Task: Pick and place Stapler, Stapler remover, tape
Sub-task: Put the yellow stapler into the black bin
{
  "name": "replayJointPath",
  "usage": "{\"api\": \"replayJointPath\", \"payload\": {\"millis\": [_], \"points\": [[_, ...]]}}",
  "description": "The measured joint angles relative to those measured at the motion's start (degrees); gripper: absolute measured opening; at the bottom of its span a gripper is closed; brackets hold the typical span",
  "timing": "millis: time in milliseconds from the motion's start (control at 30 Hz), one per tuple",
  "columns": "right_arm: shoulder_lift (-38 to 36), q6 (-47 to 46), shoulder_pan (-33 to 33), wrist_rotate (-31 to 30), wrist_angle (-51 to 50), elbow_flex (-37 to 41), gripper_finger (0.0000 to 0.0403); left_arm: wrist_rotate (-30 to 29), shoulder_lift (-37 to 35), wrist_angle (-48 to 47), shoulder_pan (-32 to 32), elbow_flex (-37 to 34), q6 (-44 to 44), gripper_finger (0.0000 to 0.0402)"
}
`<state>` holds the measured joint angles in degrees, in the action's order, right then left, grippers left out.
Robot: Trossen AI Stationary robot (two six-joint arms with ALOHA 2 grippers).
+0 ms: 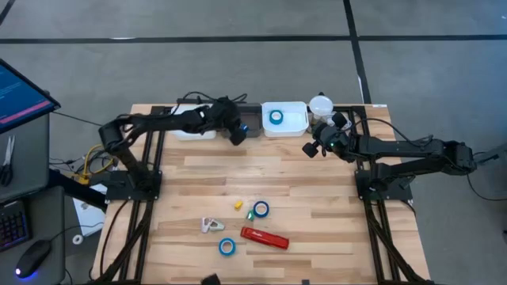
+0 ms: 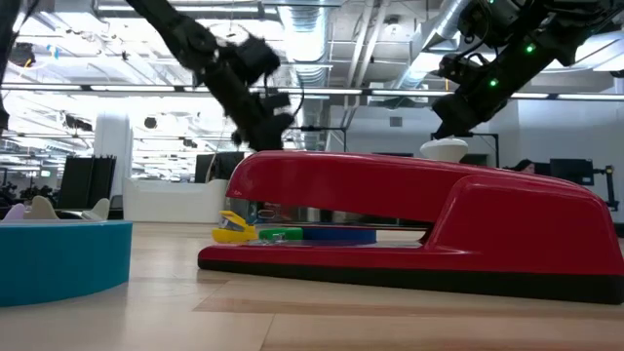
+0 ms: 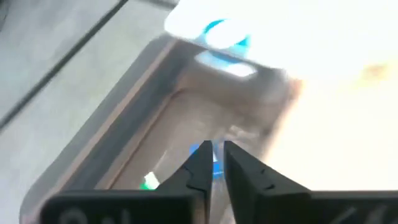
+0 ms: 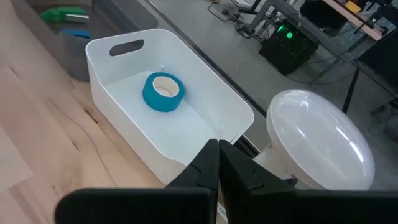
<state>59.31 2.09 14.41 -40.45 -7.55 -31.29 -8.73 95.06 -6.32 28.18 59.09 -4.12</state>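
Observation:
The red stapler (image 1: 264,237) lies flat near the table's near edge and fills the low view (image 2: 409,214). Two blue tape rolls (image 1: 261,209) (image 1: 227,246) lie flat beside it. The white stapler remover (image 1: 211,226) lies left of them. A third tape roll (image 4: 163,91) lies in the white bin (image 1: 301,111) at the far edge. My left gripper (image 1: 237,136) hovers over the grey bin (image 1: 252,131); its fingers (image 3: 199,168) stand a narrow gap apart with nothing between them. My right gripper (image 1: 309,149) (image 4: 217,144) is shut and holds nothing, just right of the white bin.
A second white bin (image 1: 194,128) stands left of the grey bin, which holds blue and green bits (image 4: 68,15). A yellow bit (image 1: 238,205) and a green bit (image 1: 250,215) lie near the tape. A white domed object (image 4: 320,137) stands right of the white bin.

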Motion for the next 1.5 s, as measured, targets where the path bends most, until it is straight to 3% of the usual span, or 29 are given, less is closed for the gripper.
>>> {"api": "replayJointPath", "payload": {"millis": [167,333,467,567,1000,1333,1500], "points": [[0.0,0.0,0.0,0.0,-0.2,0.0,0.0,0.2,-7.3,-6.4,-8.0,0.0,0.9,0.0005],[0.0,0.0,0.0,0.1,-0.2,0.0,0.0,-4.0,-12.8,-16.2,-16.4,0.0,19.0,0.0008],[0.0,-0.1,0.0,0.1,-0.2,0.0,0.0,-10.4,-14.5,-25.1,-23.1,0.0,30.2,0.0002],[0.0,-0.2,0.0,0.1,-0.2,0.0,0.0,-11.6,-14.4,-28.0,-27.3,0.7,36.3,0.0002],[0.0,-3.6,0.0,0.1,-1.9,0.0,0.0,-11.8,-9.3,-39.1,-35.3,11.7,52.5,0.0001],[0.0,-3.7,0.3,0.1,-2.3,0.0,0.0,-6.2,0.4,-45.3,-39.7,23.0,62.7,0.0001],[0.0,-3.7,0.3,0.1,-2.5,0.0,0.0,0.6,4.7,-52.8,-41.1,26.1,72.2,0.0001]]}}
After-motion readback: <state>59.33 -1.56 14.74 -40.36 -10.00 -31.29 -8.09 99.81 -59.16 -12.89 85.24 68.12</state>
